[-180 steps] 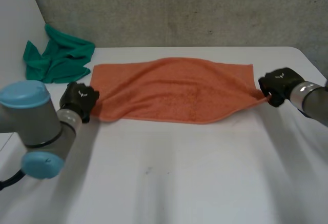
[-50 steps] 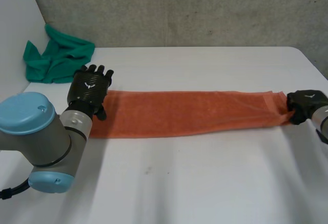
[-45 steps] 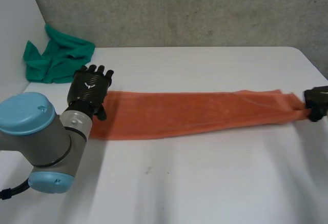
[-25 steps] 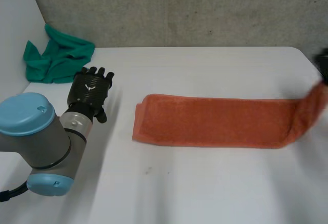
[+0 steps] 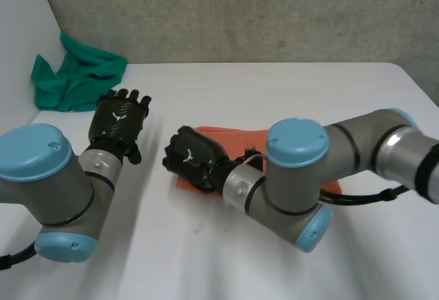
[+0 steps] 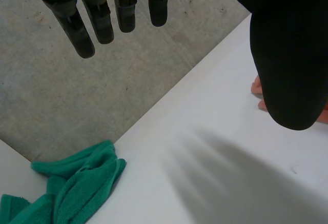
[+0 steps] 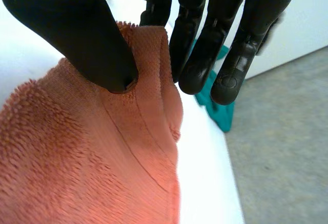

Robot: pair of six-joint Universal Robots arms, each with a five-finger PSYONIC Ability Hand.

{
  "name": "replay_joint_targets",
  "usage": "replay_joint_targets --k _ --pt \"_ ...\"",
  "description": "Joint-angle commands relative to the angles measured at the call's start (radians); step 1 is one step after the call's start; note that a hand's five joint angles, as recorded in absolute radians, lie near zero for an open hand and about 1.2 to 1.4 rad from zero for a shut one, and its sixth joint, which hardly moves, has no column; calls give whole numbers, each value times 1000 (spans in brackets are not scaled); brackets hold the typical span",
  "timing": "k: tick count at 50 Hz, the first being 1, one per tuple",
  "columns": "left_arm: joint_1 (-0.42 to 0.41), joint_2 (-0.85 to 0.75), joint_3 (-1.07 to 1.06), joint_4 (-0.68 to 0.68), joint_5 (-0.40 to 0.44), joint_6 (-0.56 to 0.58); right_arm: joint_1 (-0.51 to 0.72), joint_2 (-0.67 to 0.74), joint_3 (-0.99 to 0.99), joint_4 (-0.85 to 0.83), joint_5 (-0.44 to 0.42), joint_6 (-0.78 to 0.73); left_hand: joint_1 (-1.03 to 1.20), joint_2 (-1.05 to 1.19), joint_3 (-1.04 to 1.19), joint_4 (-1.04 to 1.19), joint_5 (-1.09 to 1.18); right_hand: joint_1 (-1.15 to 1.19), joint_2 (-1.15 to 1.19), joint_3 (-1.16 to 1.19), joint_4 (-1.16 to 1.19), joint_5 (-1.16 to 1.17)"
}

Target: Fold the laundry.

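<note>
1. Two cloths are seen on the table (image 5: 288,87); a green cloth (image 5: 79,73) is bunched at its far left corner.
2. The left hand (image 5: 120,118) is held near it, fingers straight, nothing gripped.
3. The right hand (image 5: 192,159) has the towel (image 5: 230,137) pinched at its hem between thumb and fingers.
4. This orange towel lies mid-table, mostly hidden under the right arm (image 5: 322,169).
5. It is judged soft, light and limp; hems or corners are best taken.

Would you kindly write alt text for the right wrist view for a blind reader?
The right hand pinches an edge of the orange towel between thumb and fingers; a green cloth lies beyond its fingertips on the white table.
</note>
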Motion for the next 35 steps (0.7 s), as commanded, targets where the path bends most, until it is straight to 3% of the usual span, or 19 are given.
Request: replay_joint_targets --k 1,2,5,9,13,16,25,26,27,30,35 --pt "-2 -11 9 2 6 0 -4 -8 -24 11 115 72 -8 -24 -31 -22 -45 -777 -975 -982 -988 -961" --pt "-2 -11 12 4 7 -1 -6 -44 -21 17 190 142 -8 -24 -31 -22 -45 -777 -975 -982 -988 -961" --pt "-10 -11 29 5 10 -5 -48 -116 13 43 296 319 -8 -24 -31 -22 -45 -777 -975 -982 -988 -961" --pt "-70 -13 83 5 10 -9 -159 -219 114 127 330 498 -8 -24 -31 -22 -45 -777 -975 -982 -988 -961" --pt "-128 -22 132 4 10 -8 -246 -268 209 201 329 575 -9 -25 -31 -23 -46 -777 -975 -982 -988 -961" --pt "-154 -56 167 2 7 -8 -326 -276 298 204 329 563 -9 -25 -31 -23 -46 -777 -975 -982 -988 -961" --pt "-206 -109 197 1 4 -1 -490 -264 464 132 302 430 -9 -25 -31 -23 -46 -371 -569 -576 -582 -555" --pt "-206 -109 195 1 4 -1 -498 -261 472 123 302 422 -9 -25 -31 -23 -46 -286 -484 -491 -497 -470" --pt "-206 -109 192 1 4 -1 -515 -258 484 105 304 409 -9 -25 -31 -23 -46 -6 -205 -211 -217 -190" --pt "-206 -108 190 1 4 -1 -539 -262 499 66 312 402 -9 -25 -31 -23 -46 444 245 239 233 260" --pt "-208 -97 184 -2 3 -1 -544 -279 506 42 338 393 -9 -25 -31 -23 -46 445 246 240 234 261"
